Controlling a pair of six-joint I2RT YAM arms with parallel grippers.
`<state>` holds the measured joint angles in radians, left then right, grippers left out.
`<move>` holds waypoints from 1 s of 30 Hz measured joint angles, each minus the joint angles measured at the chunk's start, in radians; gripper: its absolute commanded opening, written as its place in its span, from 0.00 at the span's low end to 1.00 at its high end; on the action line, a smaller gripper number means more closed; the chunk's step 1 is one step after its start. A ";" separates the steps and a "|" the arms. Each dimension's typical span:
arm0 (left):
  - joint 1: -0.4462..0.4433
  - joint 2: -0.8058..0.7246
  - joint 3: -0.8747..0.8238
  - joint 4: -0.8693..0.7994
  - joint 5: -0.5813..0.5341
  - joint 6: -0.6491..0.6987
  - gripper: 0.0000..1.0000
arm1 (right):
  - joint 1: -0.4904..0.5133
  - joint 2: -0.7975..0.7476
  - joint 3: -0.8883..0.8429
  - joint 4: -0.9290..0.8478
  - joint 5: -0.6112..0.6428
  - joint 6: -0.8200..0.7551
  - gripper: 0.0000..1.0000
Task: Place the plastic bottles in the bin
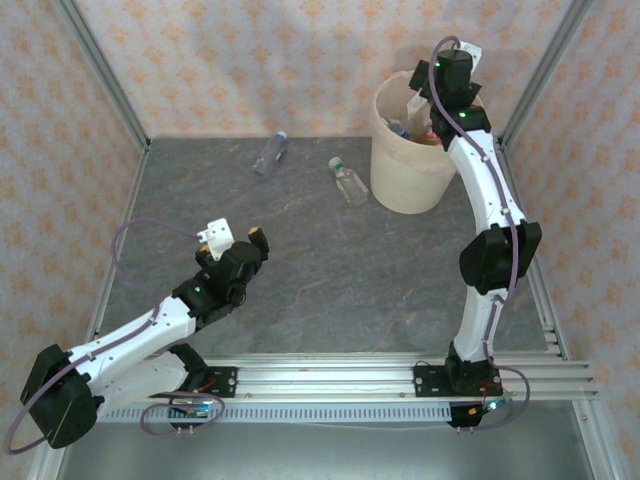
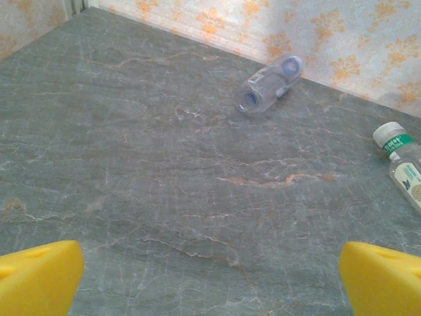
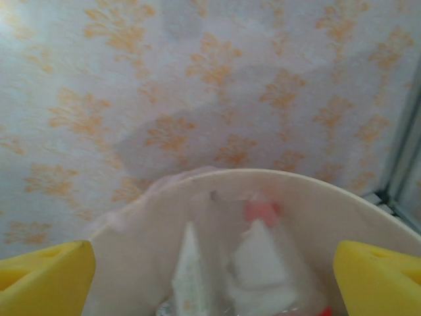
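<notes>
Two plastic bottles lie on the grey table: a clear, bluish one near the back wall, and one with a green band and white cap (image 1: pixel 348 180) (image 2: pixel 404 164) just left of the bin. The cream bin (image 1: pixel 405 170) (image 3: pixel 309 187) stands at the back right with bottles inside (image 1: pixel 410 128). My right gripper (image 1: pixel 428 100) (image 3: pixel 210 280) hangs open over the bin. A blurred clear bottle with a red cap (image 3: pixel 263 253) is below its spread fingers, inside the bin, touching neither. My left gripper (image 1: pixel 237 236) (image 2: pixel 210 283) is open and empty, low over the table's left middle.
Patterned walls close in the table at the back and sides, with metal posts (image 1: pixel 108 75) at the corners. An aluminium rail (image 1: pixel 330 375) runs along the near edge by the arm bases. Bare table lies between my left gripper and the two bottles.
</notes>
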<state>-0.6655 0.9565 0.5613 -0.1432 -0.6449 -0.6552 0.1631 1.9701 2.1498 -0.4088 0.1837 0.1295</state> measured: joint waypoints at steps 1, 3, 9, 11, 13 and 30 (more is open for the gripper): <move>0.001 0.002 0.000 0.000 0.000 0.000 1.00 | -0.002 0.000 0.004 -0.015 0.000 -0.002 0.92; 0.005 0.009 0.000 0.001 0.001 0.000 1.00 | -0.008 0.000 0.008 -0.030 -0.034 -0.005 0.92; 0.006 0.055 0.000 0.000 0.002 0.000 1.00 | -0.023 0.000 0.013 -0.051 -0.185 -0.031 0.93; 0.006 0.064 0.000 0.000 0.005 0.000 1.00 | -0.024 0.013 0.047 -0.077 -0.211 -0.045 0.93; 0.006 0.070 0.000 0.000 0.007 0.000 1.00 | -0.026 0.038 0.098 -0.094 -0.232 -0.054 0.93; 0.037 0.119 0.012 -0.010 0.043 0.000 1.00 | -0.055 0.180 0.312 -0.326 -0.533 -0.071 0.91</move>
<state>-0.6289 1.0752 0.5735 -0.1535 -0.6014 -0.6548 0.1085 2.1506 2.4619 -0.7345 -0.3496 0.0589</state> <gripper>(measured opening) 0.995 0.905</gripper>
